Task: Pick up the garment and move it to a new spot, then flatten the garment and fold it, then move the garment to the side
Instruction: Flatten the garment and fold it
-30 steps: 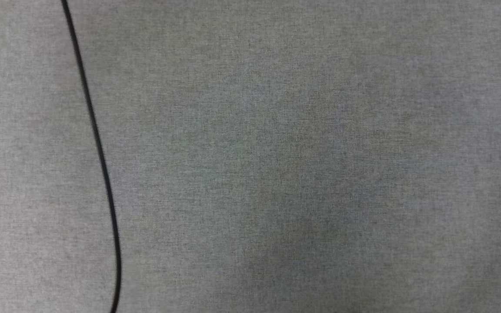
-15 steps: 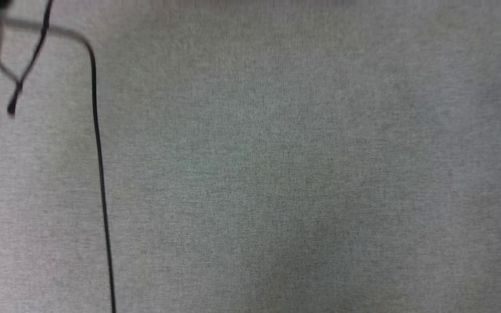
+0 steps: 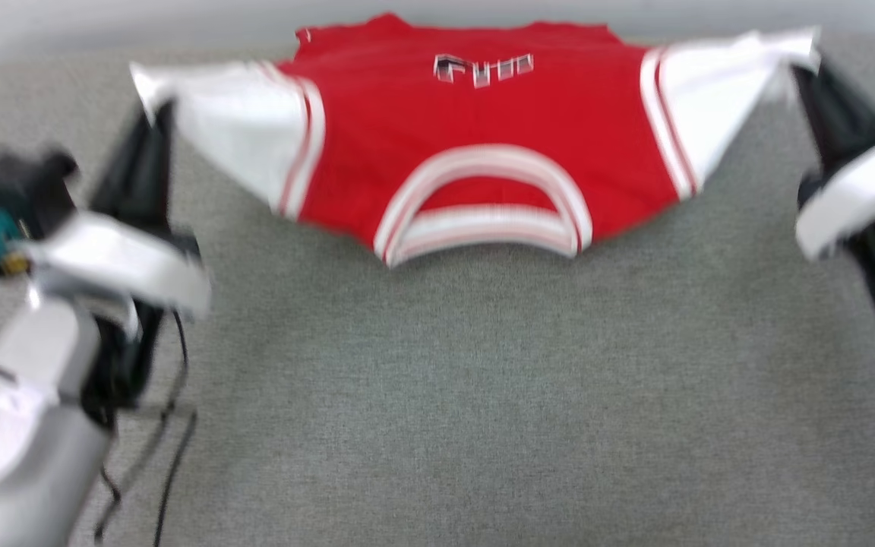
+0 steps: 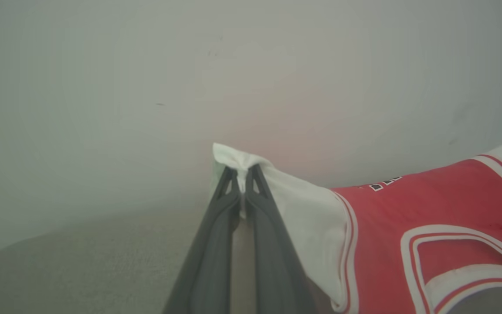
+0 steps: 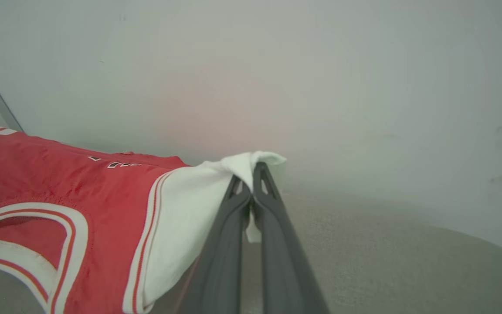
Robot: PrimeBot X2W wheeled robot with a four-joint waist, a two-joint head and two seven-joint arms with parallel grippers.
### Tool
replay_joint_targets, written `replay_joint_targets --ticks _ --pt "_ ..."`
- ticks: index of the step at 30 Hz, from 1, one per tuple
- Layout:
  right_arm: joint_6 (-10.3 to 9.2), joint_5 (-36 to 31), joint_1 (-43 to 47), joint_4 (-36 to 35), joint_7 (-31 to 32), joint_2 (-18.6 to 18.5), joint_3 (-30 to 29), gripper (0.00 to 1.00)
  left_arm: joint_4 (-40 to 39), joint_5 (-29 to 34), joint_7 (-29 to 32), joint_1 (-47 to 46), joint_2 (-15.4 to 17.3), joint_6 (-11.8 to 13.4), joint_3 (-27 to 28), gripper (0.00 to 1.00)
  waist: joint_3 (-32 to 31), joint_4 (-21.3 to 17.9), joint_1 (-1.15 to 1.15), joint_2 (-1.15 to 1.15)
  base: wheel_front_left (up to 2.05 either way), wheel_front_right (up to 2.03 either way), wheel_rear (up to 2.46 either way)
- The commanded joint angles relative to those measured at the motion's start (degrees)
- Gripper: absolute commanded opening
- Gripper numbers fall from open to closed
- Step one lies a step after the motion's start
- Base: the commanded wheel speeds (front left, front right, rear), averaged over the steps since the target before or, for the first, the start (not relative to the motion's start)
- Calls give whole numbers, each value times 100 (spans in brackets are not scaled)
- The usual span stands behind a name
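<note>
A wide surface [image 3: 483,395] covered in grey, finely woven cloth spreads across the head view, matte and slightly mottled. Behind it, in the left wrist view, rises a smooth, pale wall [image 4: 146,87].

The garment [image 3: 483,114], a bright red T-shirt of soft fabric, hangs stretched wide at the far side of the surface, close to the wall. It is held up by its two white sleeves, so its red body sags between them in a shallow curve, collar end nearest the robot. Whether that low edge touches the surface cannot be told through the blur.

A pale, rounded forearm [image 3: 27,425] enters at the lower left. The left gripper [image 3: 158,114] has its long dark fingers [image 4: 222,226] pressed almost together, pinching the bunched tip of the sleeve [image 3: 232,129] on the robot's left. The right gripper [image 3: 806,72] has its fingers [image 5: 277,235] fully closed on the crumpled tip of the other sleeve [image 3: 711,99].

Each sleeve joins the body along thin red-and-white stripes. The collar [image 3: 483,205] is a ribbed white arch edged with red lines. A small blocky white logo [image 3: 483,68] sits on the red cloth beyond it. Thin black cables [image 3: 172,425] trail below the left arm.
</note>
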Motion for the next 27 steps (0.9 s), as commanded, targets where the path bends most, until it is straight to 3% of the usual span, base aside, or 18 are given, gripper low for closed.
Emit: replay_joint_targets --ticks 1,13,21,27 --pt "-6 3 479 -153 29 -25 -87 0 -200 -89 5 468 65 132 1 0 -300 8 2 0 0 0 0" --pt "-6 -172 3461 -1322 619 138 -1181 0 -868 -589 -1 2858 291 710 31 0 -1111 87 2 0 0 0 0" --pt "-7 -347 5021 -2006 1332 399 -1815 0 -832 -771 -25 3860 295 823 -64 0 -1353 128 2 0 0 0 0" --pt "-7 -363 5865 -1985 1679 531 -2191 0 -640 -841 -61 4267 218 831 -58 0 -1442 180 2 0 0 0 0"
